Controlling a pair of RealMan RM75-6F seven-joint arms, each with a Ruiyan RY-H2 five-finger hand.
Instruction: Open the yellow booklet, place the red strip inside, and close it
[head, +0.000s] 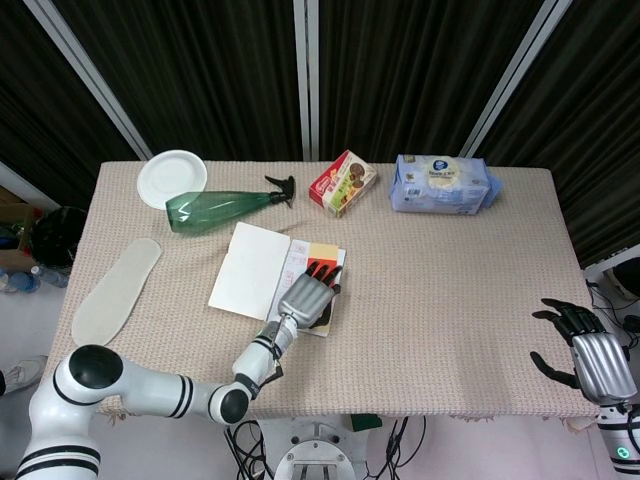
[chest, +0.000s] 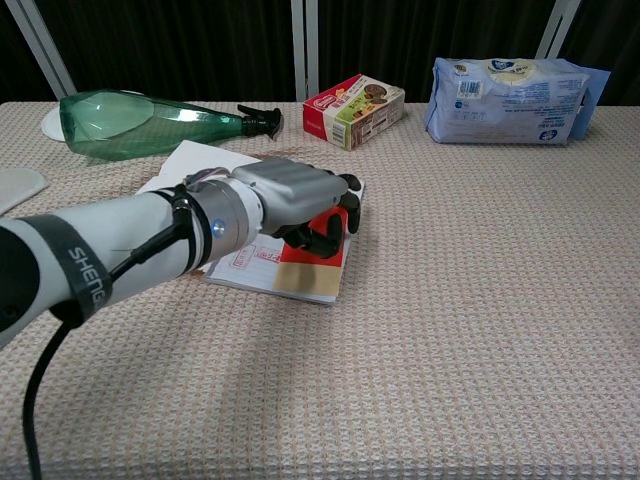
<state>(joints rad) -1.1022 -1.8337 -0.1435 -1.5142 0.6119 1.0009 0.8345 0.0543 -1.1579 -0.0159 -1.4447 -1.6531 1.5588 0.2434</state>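
Yellow booklet: lies open on the table, left of centre, white pages up, just in front of the green spray bottle.
Red strip: on the booklet's right-hand page, mostly covered by the left hand.
Left hand: palm down over the strip, dark fingers curled onto it; whether they pinch it, I cannot tell.
Cookie box: behind the booklet.
Tissue pack: right of the box.
Right hand: off the table's right edge, fingers spread, holding nothing.
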